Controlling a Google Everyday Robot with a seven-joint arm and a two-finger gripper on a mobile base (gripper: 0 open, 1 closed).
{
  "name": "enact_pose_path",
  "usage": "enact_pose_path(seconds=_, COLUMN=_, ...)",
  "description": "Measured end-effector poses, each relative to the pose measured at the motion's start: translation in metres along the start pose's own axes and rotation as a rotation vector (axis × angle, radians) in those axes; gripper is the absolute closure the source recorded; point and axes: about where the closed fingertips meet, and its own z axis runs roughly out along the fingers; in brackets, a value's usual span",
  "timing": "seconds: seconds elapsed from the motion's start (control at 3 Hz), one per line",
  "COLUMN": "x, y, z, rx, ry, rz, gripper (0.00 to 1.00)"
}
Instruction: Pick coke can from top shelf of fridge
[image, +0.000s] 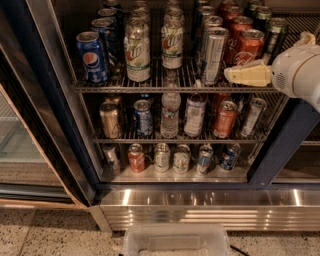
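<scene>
**Red can at the front right corner, claw lining up beside it**

Red-sided and silver-topped, the coke can (248, 49) is standing upright near the front right corner of the top shelf worktop (150, 88). It is heading a file of like cans running back toward the rear edge. Being first in its row, it is the only one offering a face that can be reached without pushing past neighbours, which is probably why it is the target. A tall silver can (214, 50) is crowding it just beside on the left, so the freer side is the one facing the worktop's right edge.

The claw (231, 75) is hovering before the right end of the worktop's front edge. It is pointing left, with its cream tip lying across the foot of the coke can from this angle. I cannot tell whether it is touching the can. It is showing as a single wedge, but it is spread wide open. The can is sitting flat on the wire, not lifted.

The white arm (300, 75) is sitting at the upper right of the view, likely because the dark frame of the fridge (55, 115) is boxing in the opening. I judge the approach to be under way and the grasp not yet made. Rising to mid-can height looks necessary, and doing so is risking a knock to the silver can.
</scene>
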Motion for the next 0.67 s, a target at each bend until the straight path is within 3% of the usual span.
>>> enact_pose_path(seconds=0.33, x=-0.0003, y=-0.0001, z=-0.0001, rx=0.001, ry=-0.001, rz=0.000, gripper=0.10)
enact_pose_path(seconds=0.67, x=-0.0005, y=-0.0001, z=-0.0002, rx=0.001, ry=-0.001, rz=0.000, gripper=0.30)
